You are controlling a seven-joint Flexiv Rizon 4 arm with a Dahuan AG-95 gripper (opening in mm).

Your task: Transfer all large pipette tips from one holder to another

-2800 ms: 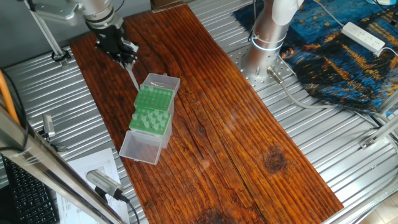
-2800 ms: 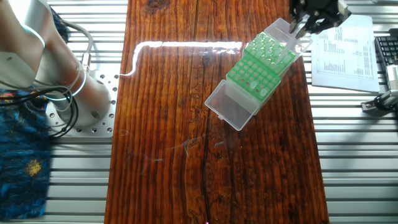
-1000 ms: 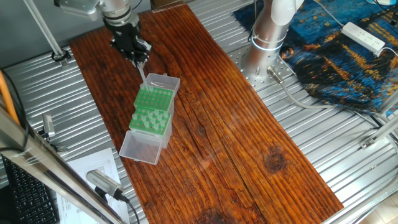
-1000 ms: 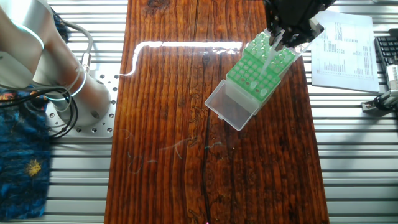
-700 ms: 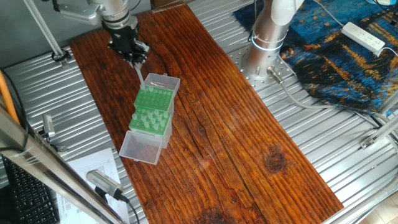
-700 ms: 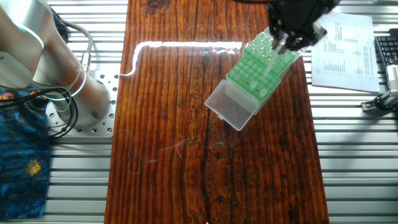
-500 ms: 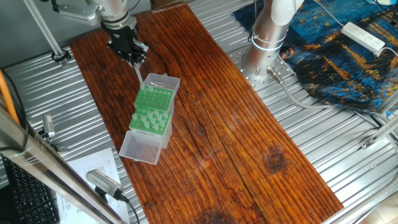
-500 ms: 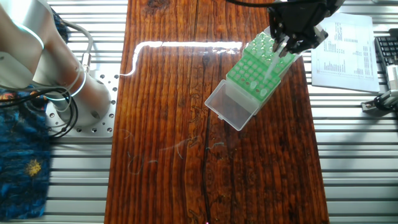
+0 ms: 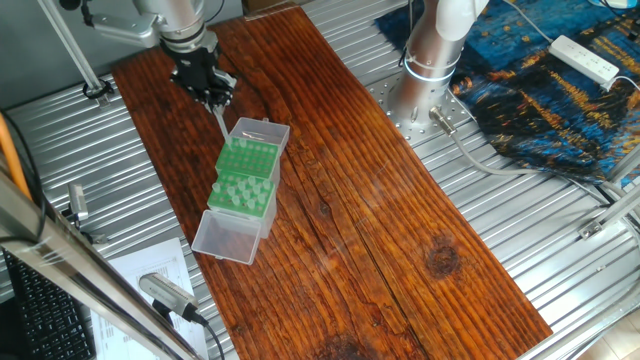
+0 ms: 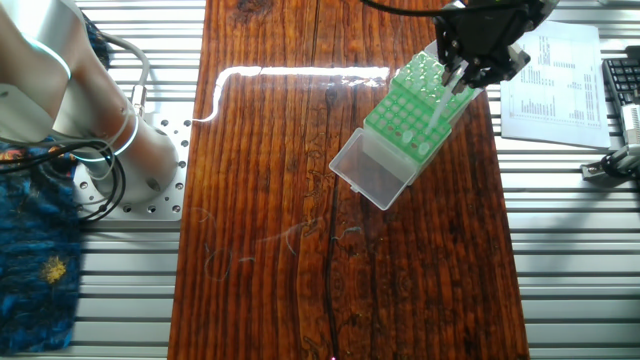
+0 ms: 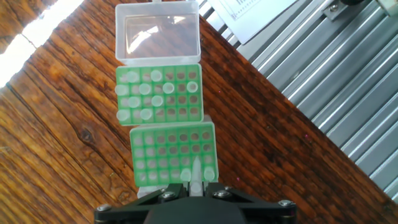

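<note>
Two green holders lie end to end. In the hand view the far holder [image 11: 180, 113] carries several large pipette tips [image 11: 144, 89], mostly on its left side. The near holder [image 11: 173, 144] has two tips [image 11: 210, 175] in its closest row. My gripper [image 11: 196, 186] is shut on one pale tip [image 11: 196, 173], which hangs above that closest row. The fixed views show the gripper [image 9: 208, 92] [image 10: 462, 72] over the holders' end, the held tip [image 9: 219, 118] [image 10: 441, 106] slanting down toward the green rack [image 9: 246, 172] [image 10: 405, 115].
A clear hinged lid [image 11: 157, 31] [image 9: 225, 237] [image 10: 373, 170] lies open past the far holder. The holders sit near the wooden board's [image 9: 380, 200] edge, with ribbed metal table [image 11: 336, 81] and a paper sheet [image 10: 555, 75] beside it. The robot base [image 9: 430, 60] stands across the board.
Over the last second the gripper, still holding the tip, has come down and shifted slightly toward the holders. The holders have not moved.
</note>
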